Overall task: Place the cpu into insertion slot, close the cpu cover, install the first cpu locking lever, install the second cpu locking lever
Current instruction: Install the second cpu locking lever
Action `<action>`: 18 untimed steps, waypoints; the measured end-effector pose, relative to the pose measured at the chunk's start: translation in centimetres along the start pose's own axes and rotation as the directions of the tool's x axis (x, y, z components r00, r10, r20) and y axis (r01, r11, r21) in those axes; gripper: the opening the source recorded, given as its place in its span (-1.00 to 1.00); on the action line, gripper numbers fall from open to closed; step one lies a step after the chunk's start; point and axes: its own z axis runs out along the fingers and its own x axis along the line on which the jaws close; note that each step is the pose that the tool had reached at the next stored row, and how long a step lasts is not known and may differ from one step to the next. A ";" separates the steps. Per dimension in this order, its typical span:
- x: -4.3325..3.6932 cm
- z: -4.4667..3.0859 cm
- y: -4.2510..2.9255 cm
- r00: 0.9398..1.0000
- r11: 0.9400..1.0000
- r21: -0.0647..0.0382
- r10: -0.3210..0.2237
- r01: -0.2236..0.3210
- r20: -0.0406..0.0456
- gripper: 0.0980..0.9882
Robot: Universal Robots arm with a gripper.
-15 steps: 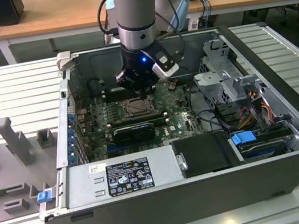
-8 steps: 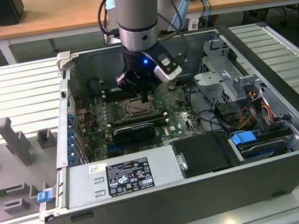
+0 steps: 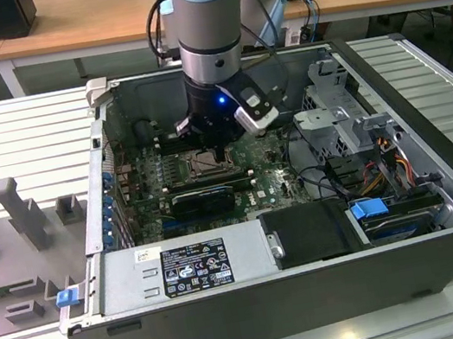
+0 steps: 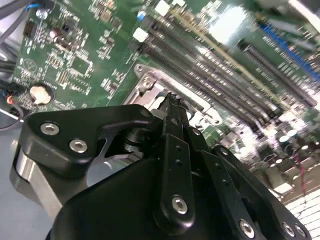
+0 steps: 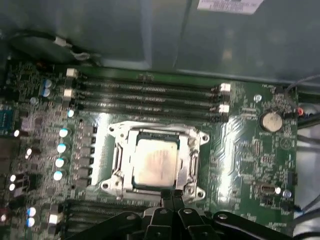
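The cpu (image 5: 155, 162) lies flat in the insertion slot (image 5: 123, 170), its silvery-beige top showing through the window of the cpu cover (image 5: 156, 133), which lies down over it. In the exterior view the slot (image 3: 201, 167) sits mid-board inside the open computer case, and my gripper (image 3: 220, 150) hangs just above its edge on the exterior view's right. My gripper (image 5: 173, 196) is shut with nothing between its black fingers, the tips right at the socket frame's rim. In the second wrist view the fingertips (image 4: 172, 102) hover over the frame's corner (image 4: 148, 84).
Long black memory slots (image 5: 150, 95) run beside the socket. A black card (image 3: 203, 198) stands just in front of it in the exterior view. A power supply (image 3: 182, 265), drive cages (image 3: 348, 113) and cables (image 3: 367, 171) fill the case. Grey fixtures (image 3: 15, 215) rest on the exterior view's left.
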 end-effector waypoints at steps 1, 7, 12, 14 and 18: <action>0.03 -0.01 -0.12 1.000 1.000 0.000 0.000 0.000 -0.002 -0.98; 0.44 0.02 -0.66 1.000 1.000 -0.014 0.003 -0.004 -0.026 -0.98; 2.01 -0.05 -1.29 1.000 1.000 -0.020 0.003 -0.004 -0.025 -0.98; 2.76 -0.08 -1.45 1.000 1.000 -0.022 0.003 -0.004 -0.025 -0.98; 3.74 0.26 -1.44 1.000 1.000 -0.029 0.003 -0.004 -0.024 -0.98</action>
